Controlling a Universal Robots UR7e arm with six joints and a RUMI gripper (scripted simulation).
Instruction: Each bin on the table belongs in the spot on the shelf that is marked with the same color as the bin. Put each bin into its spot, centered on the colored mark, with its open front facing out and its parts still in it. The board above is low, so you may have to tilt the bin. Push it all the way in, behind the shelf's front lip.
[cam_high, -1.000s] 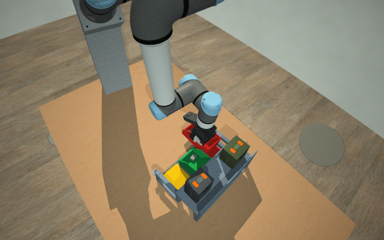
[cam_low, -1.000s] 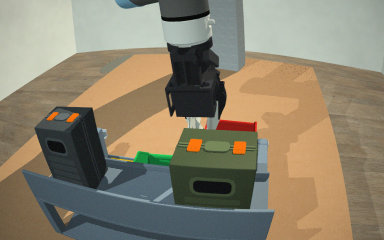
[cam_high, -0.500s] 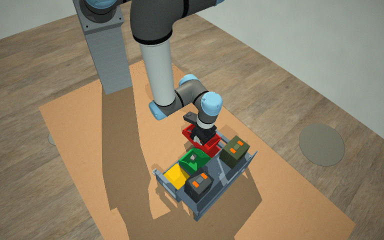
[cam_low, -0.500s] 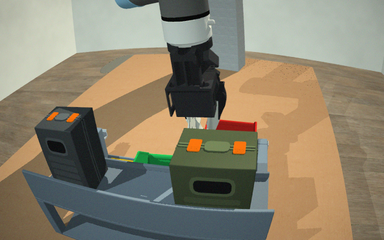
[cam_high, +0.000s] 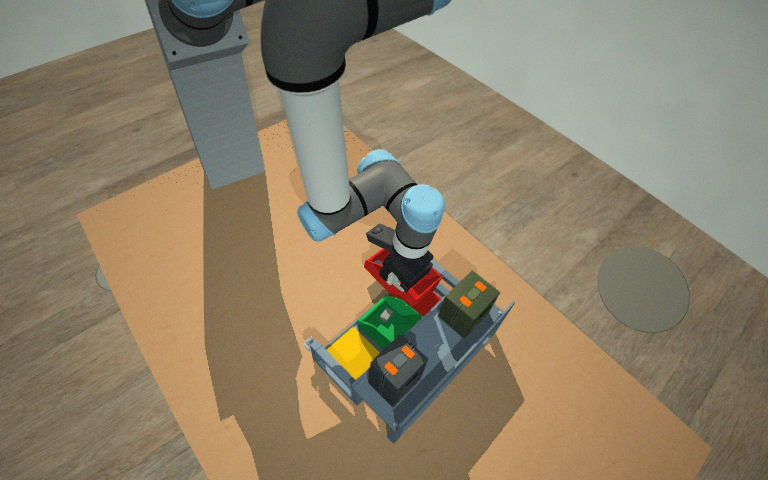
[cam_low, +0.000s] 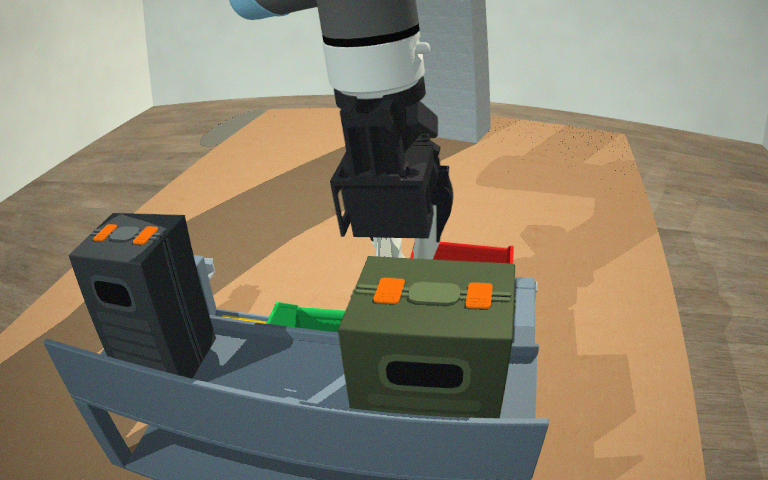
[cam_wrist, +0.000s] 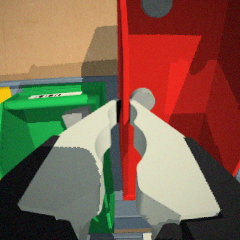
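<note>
The red bin (cam_high: 424, 285) (cam_low: 475, 253) (cam_wrist: 150, 55) is at the shelf's front, tilted, with round grey parts inside. My gripper (cam_high: 398, 287) (cam_wrist: 123, 101) is shut on its side wall. A red patch (cam_high: 425, 304) shows on the shelf beside the bin. The green bin (cam_high: 368, 323) (cam_low: 317, 318) (cam_wrist: 30, 127) sits in the middle spot of the grey-blue shelf (cam_high: 436, 346) (cam_low: 283, 418), a grey part inside. The yellow area (cam_high: 353, 350) on its other side looks flat, with no bin walls visible. The red bin's underside and far end are hidden.
A dark grey case (cam_high: 398, 370) (cam_low: 164, 283) and an olive case (cam_high: 468, 302) (cam_low: 430, 333) stand on the upper board, the olive one close to the red bin's side. The shelf's end posts (cam_high: 322, 353) rise at both sides.
</note>
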